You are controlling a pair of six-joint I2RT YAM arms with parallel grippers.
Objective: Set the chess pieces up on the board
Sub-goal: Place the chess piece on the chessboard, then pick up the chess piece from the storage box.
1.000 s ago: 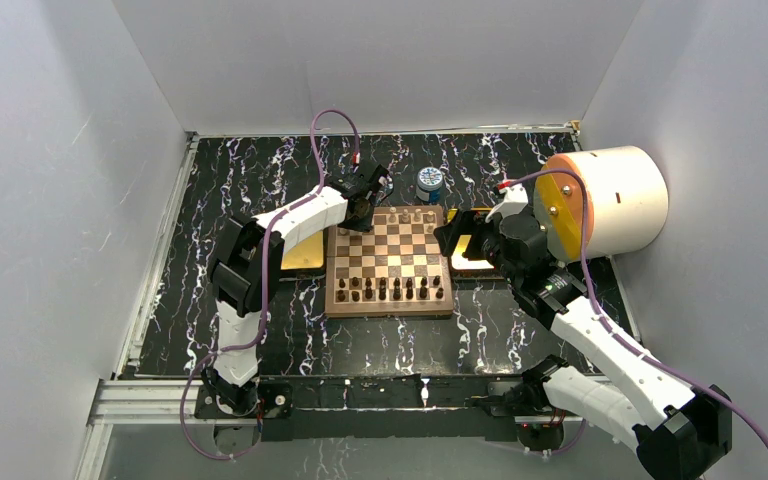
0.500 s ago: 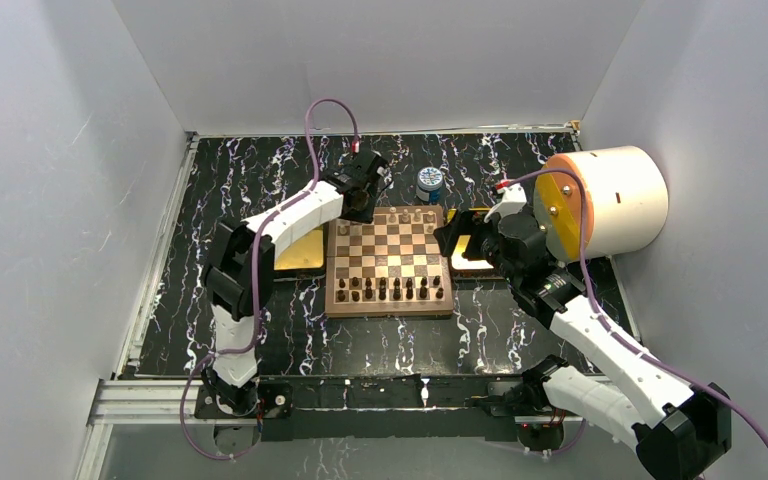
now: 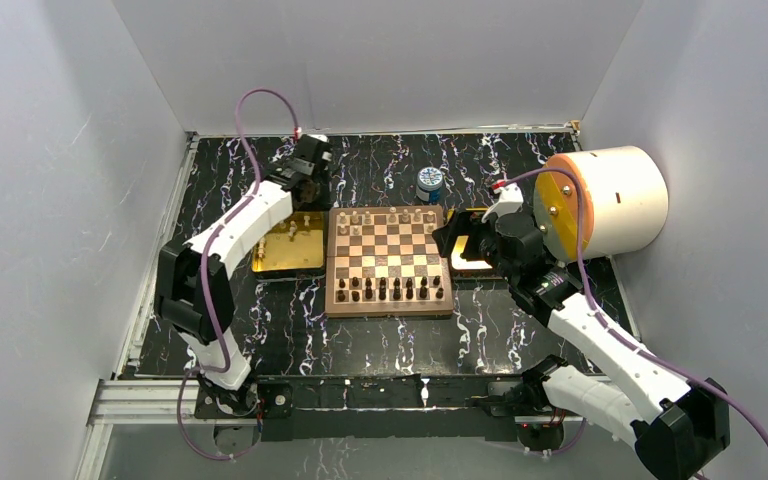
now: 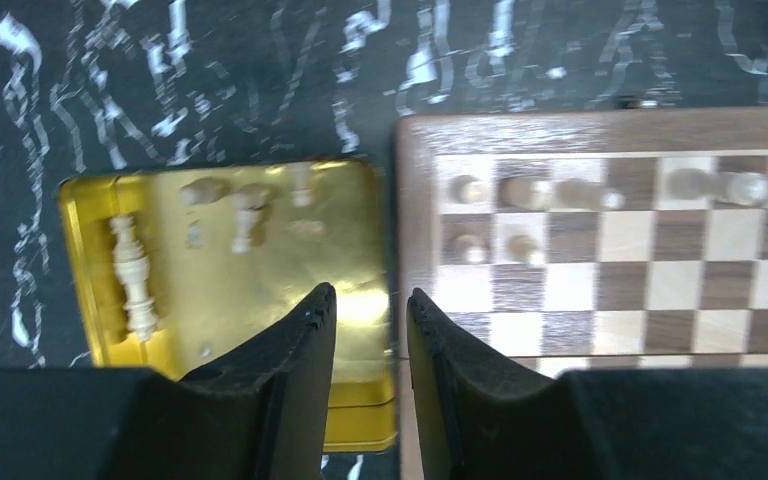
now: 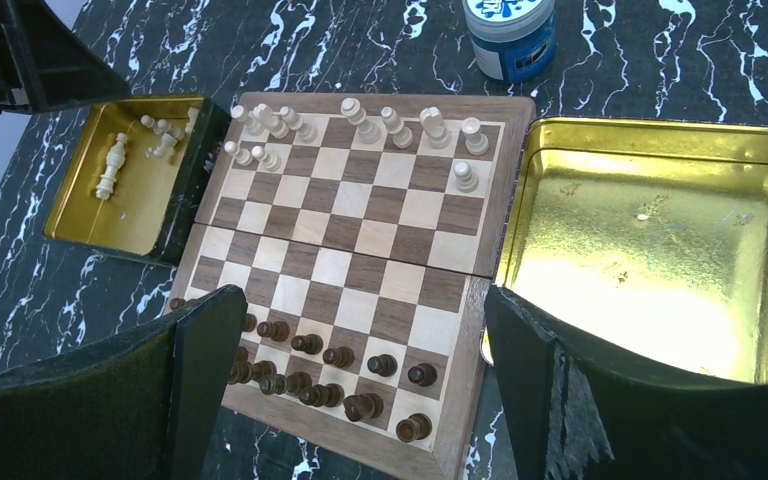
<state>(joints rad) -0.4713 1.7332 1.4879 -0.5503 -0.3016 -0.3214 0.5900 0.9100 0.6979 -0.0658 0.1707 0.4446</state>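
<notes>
The board [image 3: 388, 255] lies mid-table; it also shows in the right wrist view [image 5: 360, 250]. Several cream chess pieces [image 5: 360, 120] stand on its far two rows, also seen in the left wrist view [image 4: 525, 192]. More cream pieces lie in the left gold tray [image 4: 260, 290]: a tall one on its side [image 4: 132, 275] and small ones [image 4: 245, 215]. My left gripper [image 3: 310, 178] hangs high over the tray's right edge, its jaws [image 4: 370, 300] slightly apart and empty. My right gripper [image 3: 460, 235] is wide open [image 5: 360, 298] and empty above the board's right side.
Dark brown pieces [image 5: 330, 370] fill the board's near rows. An empty gold tray [image 5: 650, 250] sits right of the board. A blue-and-white jar [image 3: 428, 183] stands behind the board. A large white cylinder with an orange face [image 3: 610, 200] is at the far right.
My left gripper has moved left and back from the board's far-left corner to above the left tray. The right arm has barely moved.
</notes>
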